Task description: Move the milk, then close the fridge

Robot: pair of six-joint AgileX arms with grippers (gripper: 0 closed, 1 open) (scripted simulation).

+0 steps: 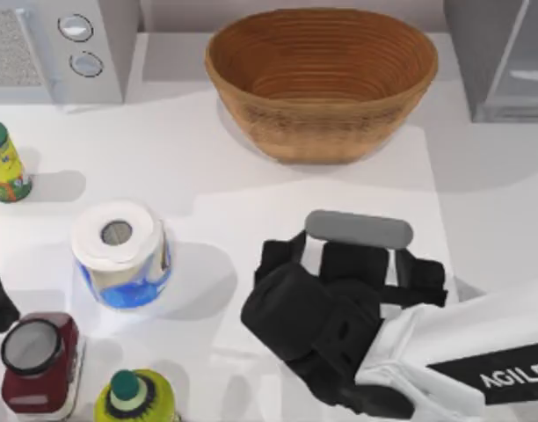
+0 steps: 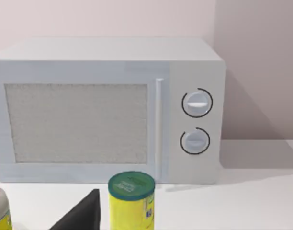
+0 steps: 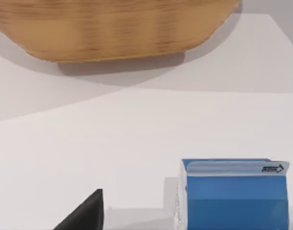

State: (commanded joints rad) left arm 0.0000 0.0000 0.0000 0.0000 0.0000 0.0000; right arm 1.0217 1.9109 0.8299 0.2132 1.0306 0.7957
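The right gripper hangs over the counter's front middle; whether its fingers are wide or narrow, I cannot tell. Just beside it stands the small blue milk carton, smooth, folded-topped. Behind sits a ribbed woven oval basket; the grey boxy fridge occupies the back right corner.

White right arm — black AGILEX band, black wrist, grey bar

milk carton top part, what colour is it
Blue, with a pale folded strip along its top edge; the milk shows best in the right wrist view.
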